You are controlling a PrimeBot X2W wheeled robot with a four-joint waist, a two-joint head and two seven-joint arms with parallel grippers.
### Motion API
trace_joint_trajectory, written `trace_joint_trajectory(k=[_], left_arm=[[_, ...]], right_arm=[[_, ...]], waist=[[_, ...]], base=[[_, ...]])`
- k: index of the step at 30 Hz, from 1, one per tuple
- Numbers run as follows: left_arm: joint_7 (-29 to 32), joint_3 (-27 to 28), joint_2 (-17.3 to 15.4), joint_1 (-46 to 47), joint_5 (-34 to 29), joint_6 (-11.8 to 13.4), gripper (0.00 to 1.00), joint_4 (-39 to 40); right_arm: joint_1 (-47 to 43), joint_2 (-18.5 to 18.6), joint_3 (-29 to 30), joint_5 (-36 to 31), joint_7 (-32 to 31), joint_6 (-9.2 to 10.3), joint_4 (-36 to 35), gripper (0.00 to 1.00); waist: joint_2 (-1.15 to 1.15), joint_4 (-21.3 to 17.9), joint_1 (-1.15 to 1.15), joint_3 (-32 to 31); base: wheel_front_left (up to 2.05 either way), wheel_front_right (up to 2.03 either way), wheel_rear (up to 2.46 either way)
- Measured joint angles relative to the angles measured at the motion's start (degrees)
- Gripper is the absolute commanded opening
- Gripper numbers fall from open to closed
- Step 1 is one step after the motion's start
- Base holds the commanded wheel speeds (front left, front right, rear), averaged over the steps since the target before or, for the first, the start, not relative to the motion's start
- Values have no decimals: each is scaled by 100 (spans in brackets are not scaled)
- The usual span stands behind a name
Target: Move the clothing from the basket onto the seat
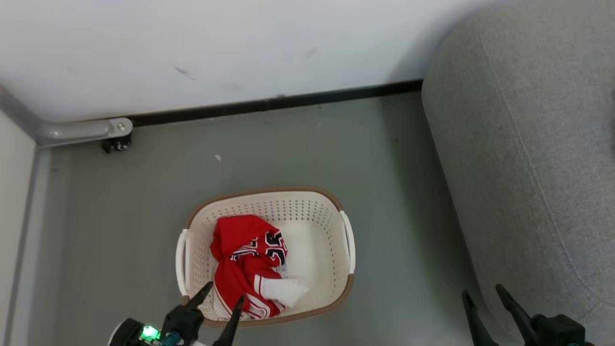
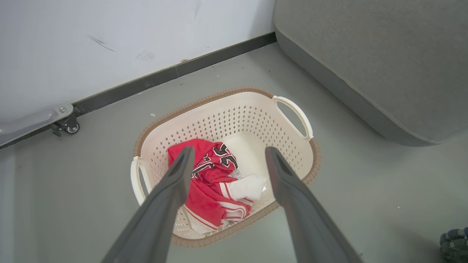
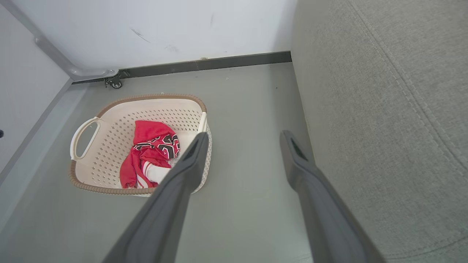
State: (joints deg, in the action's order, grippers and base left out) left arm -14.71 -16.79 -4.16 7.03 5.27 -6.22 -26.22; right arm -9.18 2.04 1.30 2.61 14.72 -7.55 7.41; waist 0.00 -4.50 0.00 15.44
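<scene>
Clothing (image 1: pixel 245 269): red pieces, one with black-and-white lettering, plus a white cloth. They lie heaped in the left and near part of the basket, all of it inside.
Basket (image 1: pixel 269 199): cream with a brown rim, standing on the grey floor (image 1: pixel 288 149) well left of the seat. The right part of its bottom is bare.
Seat (image 1: pixel 528 144): grey cushion along the right side. No garment lies on the part in view.
Left gripper (image 1: pixel 226 290): fingers apart, holding nothing. It hangs over the basket's near rim with its tips pointing at the heap. In its wrist view the heap lies between the two fingers, and the tips look clear of the cloth.
Right gripper (image 1: pixel 482 290): fingers apart, holding nothing. It is near right, just beside the seat's near edge and well apart from the basket.
Progress: by the layout, no piece is across yet and the whole heap is left to move.
Step in hand: probably the left arm's reach down for a first pinch.
Left to do: grasp, lift over the rim, carry right, drop on the seat, and repeat until the basket is bare.
Watch: the heap is tangled, so one pinch may drag several pieces or leave the white cloth behind.
</scene>
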Motion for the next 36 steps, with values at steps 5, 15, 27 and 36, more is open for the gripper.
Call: trace_joint_trajectory(k=[5, 15, 27, 36], left_arm=[[1, 51, -90, 414, -1, -3, 100, -300], [281, 119, -261, 1252, -9, -7, 100, -905], [619, -96, -758, 2109, -530, -49, 100, -1558], [1077, -175, -942, 2601, -658, -49, 100, -2085]], right_arm=[[32, 5, -137, 266, -1, 0, -200, 100], [384, -9, -422, 803, -1, 0, -816, 100], [619, -5, -902, 588, -1, 0, -1006, 100], [856, -7, -1154, 797, -1, 0, -1125, 100]], waist=[[0, -159, 0, 324], [0, -544, 0, 951], [0, -1029, 0, 1683], [0, -1385, 0, 2188]], base=[[0, 0, 0], [0, 0, 0], [0, 0, 0], [0, 0, 0]])
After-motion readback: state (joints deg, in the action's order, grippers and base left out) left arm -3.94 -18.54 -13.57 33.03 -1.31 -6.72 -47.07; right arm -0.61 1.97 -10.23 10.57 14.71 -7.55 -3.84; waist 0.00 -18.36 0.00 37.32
